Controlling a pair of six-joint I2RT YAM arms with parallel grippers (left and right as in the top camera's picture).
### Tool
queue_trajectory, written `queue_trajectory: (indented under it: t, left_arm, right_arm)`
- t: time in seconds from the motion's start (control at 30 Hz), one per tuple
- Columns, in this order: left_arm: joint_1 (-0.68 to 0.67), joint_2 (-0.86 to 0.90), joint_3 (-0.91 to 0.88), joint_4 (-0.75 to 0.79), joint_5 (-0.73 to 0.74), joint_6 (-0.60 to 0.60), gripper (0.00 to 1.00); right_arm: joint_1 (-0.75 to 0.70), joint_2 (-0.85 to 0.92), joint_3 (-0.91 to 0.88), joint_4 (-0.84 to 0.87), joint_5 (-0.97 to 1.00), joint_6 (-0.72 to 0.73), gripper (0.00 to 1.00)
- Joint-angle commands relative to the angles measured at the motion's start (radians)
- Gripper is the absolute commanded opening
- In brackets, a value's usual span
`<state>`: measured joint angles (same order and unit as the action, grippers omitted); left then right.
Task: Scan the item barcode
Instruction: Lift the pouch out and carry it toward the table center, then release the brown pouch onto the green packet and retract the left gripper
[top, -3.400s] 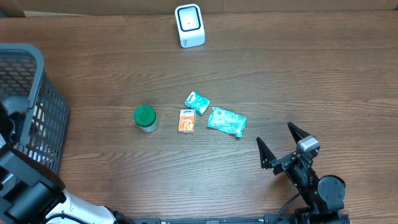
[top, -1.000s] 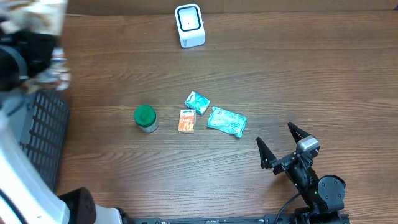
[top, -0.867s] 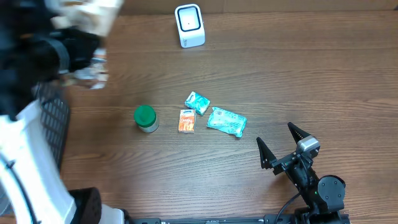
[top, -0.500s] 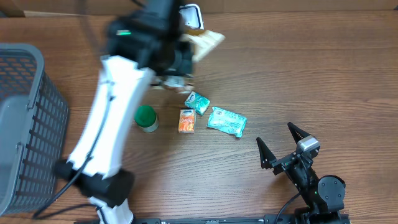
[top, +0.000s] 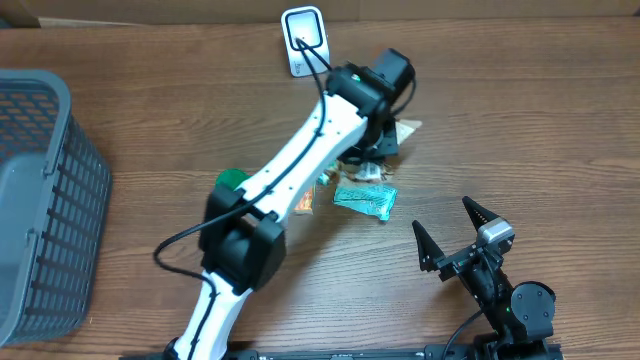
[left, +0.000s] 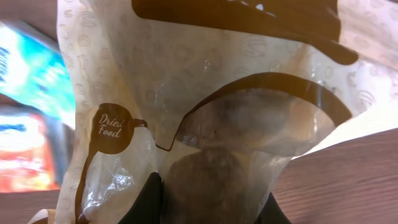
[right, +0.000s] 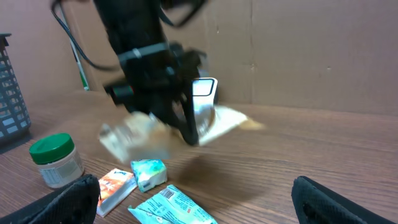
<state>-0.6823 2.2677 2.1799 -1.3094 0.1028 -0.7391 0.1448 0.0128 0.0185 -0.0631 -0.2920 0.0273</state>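
A translucent beige dried-food bag with brown print fills the left wrist view, and my left gripper is shut on its lower part, one black finger on each side. Seen from overhead, the left gripper hangs over the table's middle with the bag sticking out to its right. The white scanner stands at the far edge, behind and to the left of it. No barcode shows on the bag in the left wrist view. My right gripper rests open at the near right, holding nothing.
A grey basket stands at the left edge. On the table under the left arm lie a green-lidded jar, an orange packet, a small teal packet and a larger teal packet.
My left arm has swung from the basket side across the table to the middle, carrying the bag, and now hovers over the packets. The right arm has not moved.
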Motion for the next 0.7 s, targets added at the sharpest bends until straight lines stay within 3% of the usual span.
queue_trajectory:
  t: [0.0,0.2,0.27,0.3,0.33,0.37,0.4,0.67]
  left_arm:
    - [-0.012,0.048,0.000,0.002,0.041,-0.146,0.04]
    - [-0.013,0.074,0.000,-0.001,0.126,-0.159,0.04]
    - [-0.014,0.074,0.000,-0.001,0.143,-0.159,0.17]
    - [-0.014,0.074,0.000,-0.001,0.151,-0.157,0.29]
    - [-0.014,0.074,0.000,-0.001,0.153,-0.154,0.53]
    - [-0.014,0.074,0.000,-0.002,0.153,-0.154,0.86]
    - [-0.014,0.074,0.000,-0.004,0.153,-0.149,1.00]
    - [0.006,0.071,0.046,-0.082,0.151,-0.107,1.00]
  right_arm:
    - [0.004,-0.010,-0.010,0.006,-0.005,0.006,1.00]
    - [0.004,-0.010,-0.010,0.006,-0.005,0.006,1.00]
    - [0.004,-0.010,-0.010,0.006,-0.005,0.006,1.00]
    - [0.004,-0.010,-0.010,0.006,-0.005,0.006,1.00]
    - [0.004,-0.010,-0.010,0.006,-0.005,0.006,1.00]
    - [0.004,-0.010,-0.010,0.006,-0.005,0.006,1.00]
    - [0.004,-0.010,-0.010,0.006,-0.005,0.006,1.00]
    - [0.004,-0.010,-0.010,0.006,-0.005,0.006,1.00]
